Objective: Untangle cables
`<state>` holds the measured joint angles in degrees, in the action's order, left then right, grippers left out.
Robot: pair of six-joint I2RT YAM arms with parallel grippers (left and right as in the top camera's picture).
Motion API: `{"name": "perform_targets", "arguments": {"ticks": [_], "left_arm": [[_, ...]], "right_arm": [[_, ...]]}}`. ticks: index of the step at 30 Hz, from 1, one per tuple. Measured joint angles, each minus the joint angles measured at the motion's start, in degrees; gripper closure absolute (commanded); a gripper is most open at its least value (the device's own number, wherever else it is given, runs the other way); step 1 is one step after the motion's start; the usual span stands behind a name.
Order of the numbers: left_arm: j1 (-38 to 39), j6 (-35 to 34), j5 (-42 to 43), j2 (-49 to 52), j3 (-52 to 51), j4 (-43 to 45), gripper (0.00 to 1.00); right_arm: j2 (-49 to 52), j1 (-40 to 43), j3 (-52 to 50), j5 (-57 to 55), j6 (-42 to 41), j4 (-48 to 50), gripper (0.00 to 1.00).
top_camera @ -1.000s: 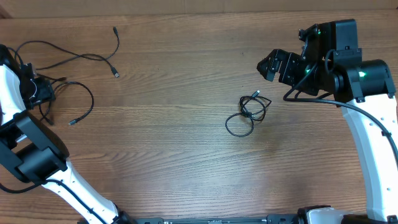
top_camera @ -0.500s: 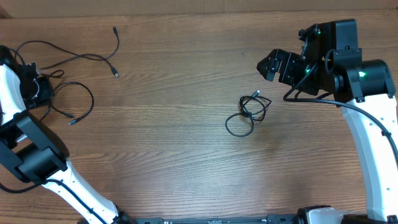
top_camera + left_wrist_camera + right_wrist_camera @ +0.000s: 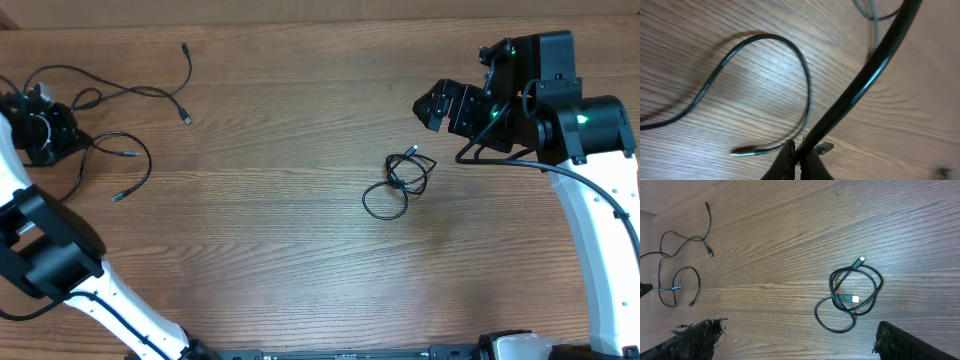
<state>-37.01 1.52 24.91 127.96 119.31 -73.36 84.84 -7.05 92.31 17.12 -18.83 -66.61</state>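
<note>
A coiled black cable (image 3: pixel 398 186) with two plugs lies near the middle of the wooden table (image 3: pixel 280 250), close to the right gripper (image 3: pixel 432 106) but apart from it. That gripper hovers with its fingers spread wide. Loose black cables (image 3: pixel 147 158) sprawl at the table's far left, where the left gripper (image 3: pixel 799 156) is pressed together, pinching one strand of them.
</note>
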Motion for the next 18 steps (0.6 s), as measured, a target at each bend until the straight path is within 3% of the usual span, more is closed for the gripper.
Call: {"name": "perform_targets", "arguments": {"ticks": [7,18], "left_arm": [[-1.25,-1.97,3.06,0.00,0.00,-2.51,0.96],[2.51,-2.08,-4.52,1.33,0.00,-7.48,0.96]], "right_arm": [[0.00,0.00,0.00,0.00,0.42,0.04,0.00],[0.00,0.00,0.00,0.74,0.50,1.51,0.00]]}}
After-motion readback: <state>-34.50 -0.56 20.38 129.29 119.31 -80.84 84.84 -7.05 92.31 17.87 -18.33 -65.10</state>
